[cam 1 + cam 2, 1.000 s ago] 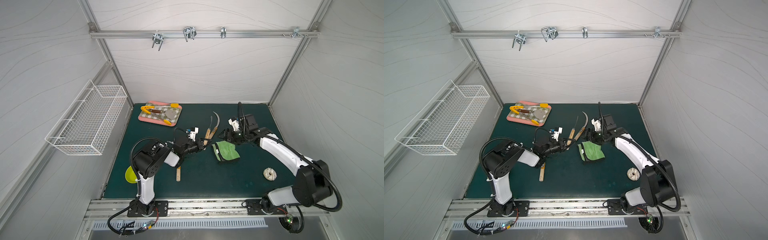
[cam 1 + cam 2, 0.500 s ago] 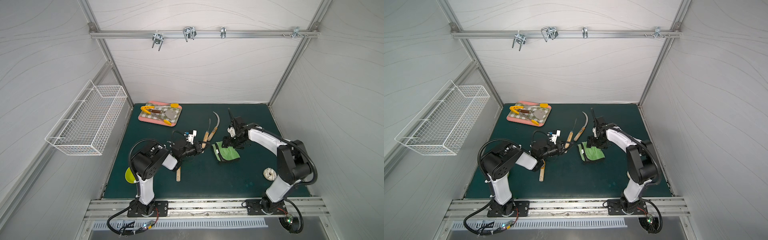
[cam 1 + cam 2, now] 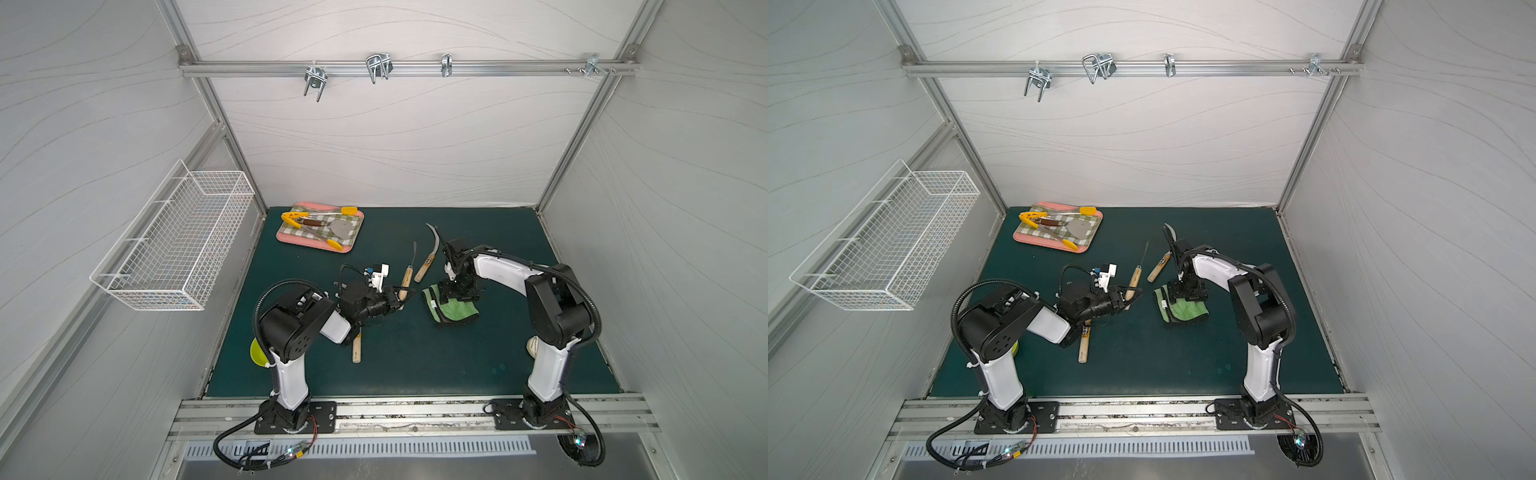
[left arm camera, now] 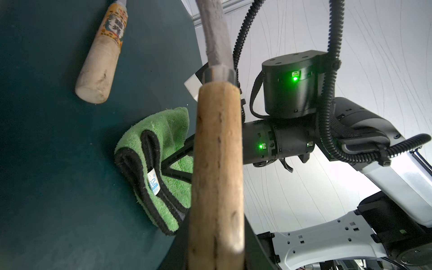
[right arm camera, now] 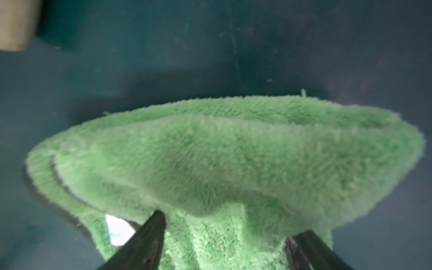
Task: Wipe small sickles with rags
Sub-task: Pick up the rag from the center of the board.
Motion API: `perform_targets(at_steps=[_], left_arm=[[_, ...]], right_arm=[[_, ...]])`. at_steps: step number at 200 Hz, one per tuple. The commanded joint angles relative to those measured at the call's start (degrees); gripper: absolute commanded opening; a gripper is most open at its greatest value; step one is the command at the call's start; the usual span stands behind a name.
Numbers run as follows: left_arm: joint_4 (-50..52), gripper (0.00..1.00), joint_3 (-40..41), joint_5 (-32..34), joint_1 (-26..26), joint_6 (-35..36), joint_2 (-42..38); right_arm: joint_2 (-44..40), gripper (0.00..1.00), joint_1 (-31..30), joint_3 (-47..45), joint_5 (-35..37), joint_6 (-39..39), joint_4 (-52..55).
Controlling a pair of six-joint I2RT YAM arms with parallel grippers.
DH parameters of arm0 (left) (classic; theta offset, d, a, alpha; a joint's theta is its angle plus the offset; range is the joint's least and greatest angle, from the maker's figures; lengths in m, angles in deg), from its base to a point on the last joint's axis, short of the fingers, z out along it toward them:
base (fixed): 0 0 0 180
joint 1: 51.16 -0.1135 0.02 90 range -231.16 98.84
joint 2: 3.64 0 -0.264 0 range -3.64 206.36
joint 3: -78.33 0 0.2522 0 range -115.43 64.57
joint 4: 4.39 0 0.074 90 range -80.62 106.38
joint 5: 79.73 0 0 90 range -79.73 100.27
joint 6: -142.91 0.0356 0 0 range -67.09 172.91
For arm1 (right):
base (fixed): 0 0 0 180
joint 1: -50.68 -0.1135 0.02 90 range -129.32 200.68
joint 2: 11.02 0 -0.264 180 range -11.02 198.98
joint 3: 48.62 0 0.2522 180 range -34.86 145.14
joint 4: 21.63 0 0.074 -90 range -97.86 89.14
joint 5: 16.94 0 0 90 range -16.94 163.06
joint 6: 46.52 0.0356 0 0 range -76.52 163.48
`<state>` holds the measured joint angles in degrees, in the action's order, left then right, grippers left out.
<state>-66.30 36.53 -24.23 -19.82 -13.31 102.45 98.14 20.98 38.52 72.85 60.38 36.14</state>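
Note:
My left gripper (image 3: 395, 300) is shut on the wooden handle of one small sickle (image 3: 406, 277), whose thin blade points toward the back wall. In the left wrist view that handle (image 4: 217, 163) fills the middle and hides the jaws. A second small sickle (image 3: 427, 262) with an orange label lies just right of it. The third (image 3: 356, 349) lies under my left arm. The green rag (image 3: 457, 311) with black edging lies folded on the mat. My right gripper (image 3: 455, 297) stands on the rag, open. Its fingers (image 5: 149, 233) press into the cloth either side of a raised fold (image 5: 233, 152).
A pink tray (image 3: 286, 239) at the back left holds yellow-tipped tongs and a spatula. A white wire basket (image 3: 174, 245) hangs on the left wall. A yellow-green disc (image 3: 257, 351) lies behind my left arm's base. A pale round object (image 3: 532, 345) sits by my right arm's upright link.
My right arm has folded in and its gripper has come down onto the rag, its jaws narrowing a little. My left gripper keeps hold of the sickle and has barely moved.

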Motion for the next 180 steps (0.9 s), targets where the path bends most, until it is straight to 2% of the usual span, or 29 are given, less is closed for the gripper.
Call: perform_targets(at_steps=[1,13,21,32,48,98,139,180], left_arm=[[-5.23,0.00,0.59,-0.13,-0.78,0.43,-2.05],[-5.26,0.00,0.91,-0.13,-0.92,0.46,-2.29],[-5.21,0.00,1.05,-0.21,-0.94,0.37,-2.37],[-5.19,0.00,1.06,-0.40,-0.96,0.27,-2.65],[-5.17,0.00,1.06,-0.67,-0.93,-0.02,-2.83],[-5.18,0.00,0.15,-1.37,-0.92,-1.20,-2.90],[-5.18,0.00,-1.29,-2.50,-0.14,-2.14,-3.42],[-5.16,0.00,-4.17,-3.56,2.83,-2.97,-3.00]], right_arm=[[4.50,0.60,-0.89,-0.87,-0.42,0.06,0.42],[4.52,0.40,-0.83,-1.40,-1.66,0.17,-0.59],[4.09,0.30,-0.74,-1.95,-2.80,0.23,-1.58],[2.95,0.21,-0.10,-3.00,-5.36,0.48,-3.25],[0.51,0.14,1.54,-4.64,-8.88,0.86,-5.64],[-8.30,0.06,7.64,-7.93,-16.63,0.88,-8.99],[-16.21,0.04,12.52,-9.36,-24.58,1.33,-11.10],[-21.68,0.03,18.37,-11.33,-33.68,5.33,-16.61]])
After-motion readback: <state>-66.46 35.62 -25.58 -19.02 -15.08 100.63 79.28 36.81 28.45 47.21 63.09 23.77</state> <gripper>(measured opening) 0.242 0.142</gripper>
